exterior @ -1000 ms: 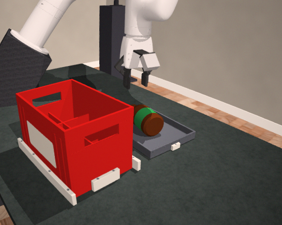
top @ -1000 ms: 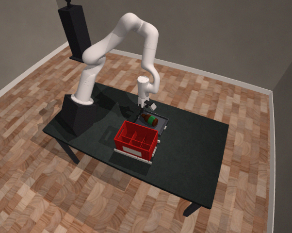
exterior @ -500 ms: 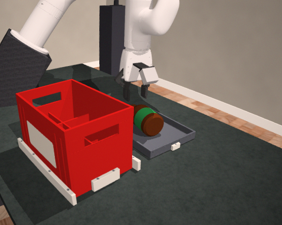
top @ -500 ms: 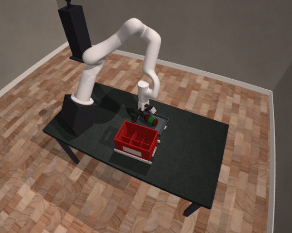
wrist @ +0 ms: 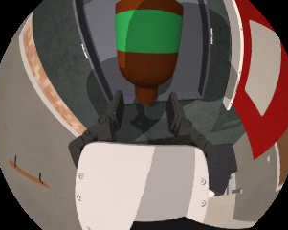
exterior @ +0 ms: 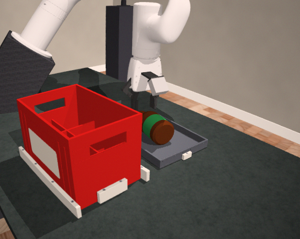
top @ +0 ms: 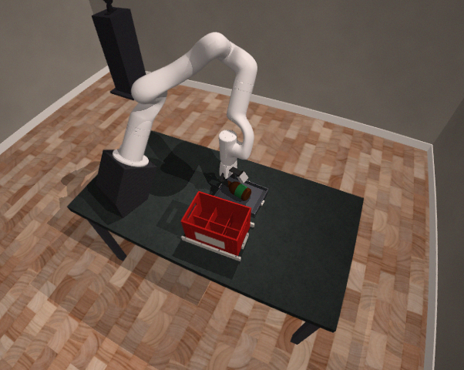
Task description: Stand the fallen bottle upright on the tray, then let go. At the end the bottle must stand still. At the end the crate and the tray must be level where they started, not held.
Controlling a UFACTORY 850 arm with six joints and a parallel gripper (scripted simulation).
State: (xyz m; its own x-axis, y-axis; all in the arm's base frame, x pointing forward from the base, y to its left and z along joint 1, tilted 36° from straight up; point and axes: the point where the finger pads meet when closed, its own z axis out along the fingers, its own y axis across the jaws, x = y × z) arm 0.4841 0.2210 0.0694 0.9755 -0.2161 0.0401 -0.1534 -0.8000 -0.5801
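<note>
The half-open, empty pincer (wrist: 145, 114) hangs just above the neck end of the fallen bottle (wrist: 149, 41), whose long axis runs straight away from it along the tray (exterior: 189, 139).

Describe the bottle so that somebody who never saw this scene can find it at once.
On the dark table, find the big red crate; a shallow grey tray sits just behind it. The bottle lies on its side in that tray: brown, round, with a green band, under the open gripper.

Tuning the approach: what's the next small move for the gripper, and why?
Probably a short descent onto the neck. The open gripper hangs just above the brown green-banded bottle, which lies on its side in the grey tray, neck end lined up between the fingers.
</note>
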